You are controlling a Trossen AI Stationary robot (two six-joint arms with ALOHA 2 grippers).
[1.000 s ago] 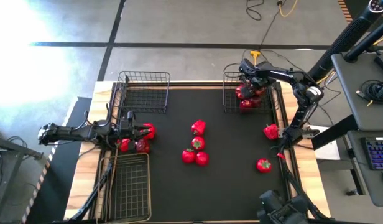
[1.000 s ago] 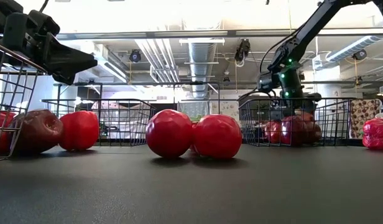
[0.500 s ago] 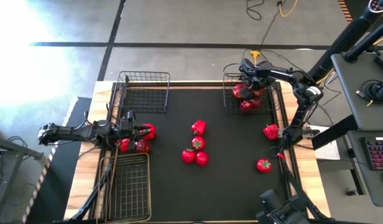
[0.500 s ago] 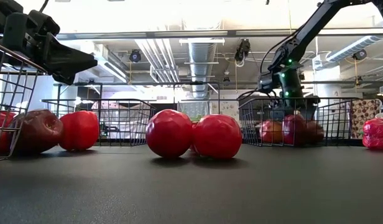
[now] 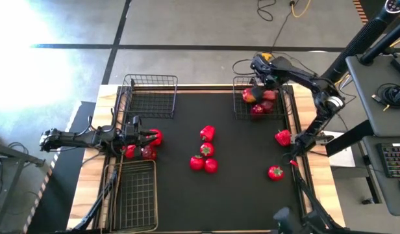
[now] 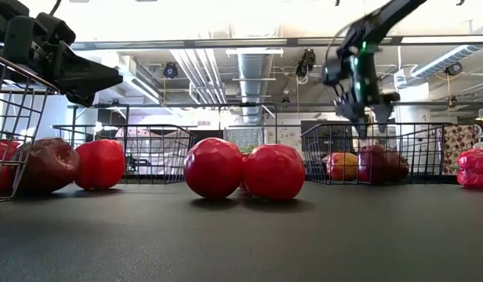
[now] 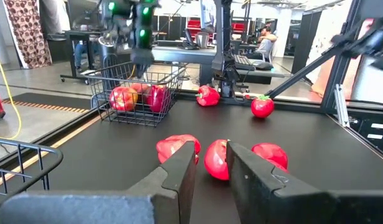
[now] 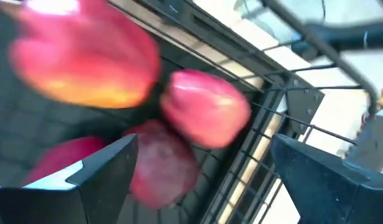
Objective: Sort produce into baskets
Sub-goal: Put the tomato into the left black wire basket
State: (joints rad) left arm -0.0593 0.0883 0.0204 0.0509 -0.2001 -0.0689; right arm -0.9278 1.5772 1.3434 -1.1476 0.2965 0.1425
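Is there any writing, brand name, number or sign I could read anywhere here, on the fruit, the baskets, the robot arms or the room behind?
None can be read.
The red produce carries no stickers or labels.
The black wire-mesh baskets bear no tags.
The two dark robot arms, with the left gripper and the right gripper, show no readable marking.
The screens in the room behind are too small to read.

On my black counter [image 5: 239,195] lie red tomatoes [image 5: 204,164] with green tops, and the far-right black wire basket [image 5: 237,104] holds red-and-yellow apples [image 5: 250,95].
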